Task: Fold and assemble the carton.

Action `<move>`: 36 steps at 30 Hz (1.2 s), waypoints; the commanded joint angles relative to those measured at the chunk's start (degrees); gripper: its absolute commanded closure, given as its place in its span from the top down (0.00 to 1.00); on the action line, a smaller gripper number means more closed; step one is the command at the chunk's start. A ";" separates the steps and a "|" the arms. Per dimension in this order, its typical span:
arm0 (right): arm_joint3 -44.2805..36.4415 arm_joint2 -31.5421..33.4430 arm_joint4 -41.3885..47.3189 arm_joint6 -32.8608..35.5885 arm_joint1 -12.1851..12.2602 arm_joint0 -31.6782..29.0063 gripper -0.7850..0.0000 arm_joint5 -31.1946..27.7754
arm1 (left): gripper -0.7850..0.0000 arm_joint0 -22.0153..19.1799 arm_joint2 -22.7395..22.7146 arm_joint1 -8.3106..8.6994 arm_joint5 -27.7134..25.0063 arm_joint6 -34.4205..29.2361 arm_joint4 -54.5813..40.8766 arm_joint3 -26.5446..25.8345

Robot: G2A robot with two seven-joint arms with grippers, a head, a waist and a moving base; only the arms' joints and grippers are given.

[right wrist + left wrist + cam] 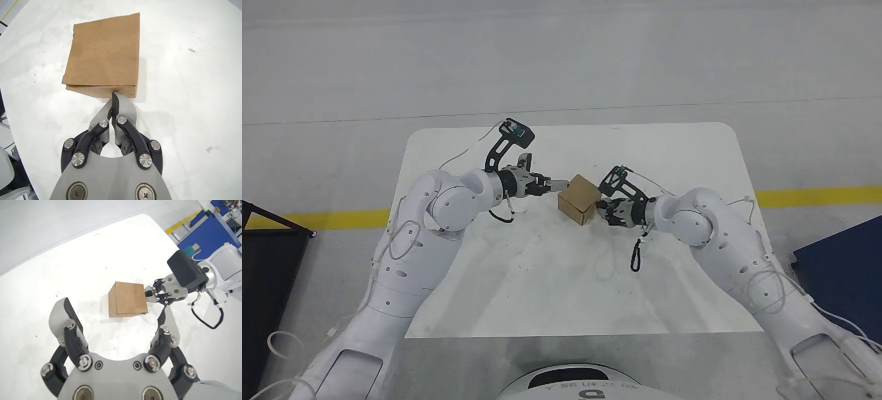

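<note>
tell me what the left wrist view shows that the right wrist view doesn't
Left wrist view, not the right: the left gripper, open and apart from the carton, plus a blue cabinet beyond the table. Right wrist view, not the left: the layered flap edges on the carton's end, where the fingertips meet it. Both: the carton on the white table, with the shut right gripper touching it.

A white counter (542,290) with rounded corners carried one closed brown carton (580,197) near its middle.
</note>
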 commanded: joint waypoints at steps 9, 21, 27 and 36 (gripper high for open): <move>0.14 2.18 0.91 -1.19 0.49 -1.10 0.00 -2.60 | 1.00 0.00 0.00 0.00 0.00 0.00 0.00 0.00; 3.51 2.69 6.69 -1.77 0.37 0.27 0.00 -12.89 | 1.00 1.46 -1.11 1.07 9.88 -4.78 16.87 -3.81; -0.27 10.84 5.42 -6.86 2.89 -5.92 0.00 -14.80 | 1.00 1.18 1.77 1.36 17.01 -14.07 33.91 -5.48; -7.85 18.90 2.54 -11.50 5.09 -15.02 0.00 -13.66 | 1.00 -10.06 14.10 -2.73 15.40 -14.77 31.50 9.86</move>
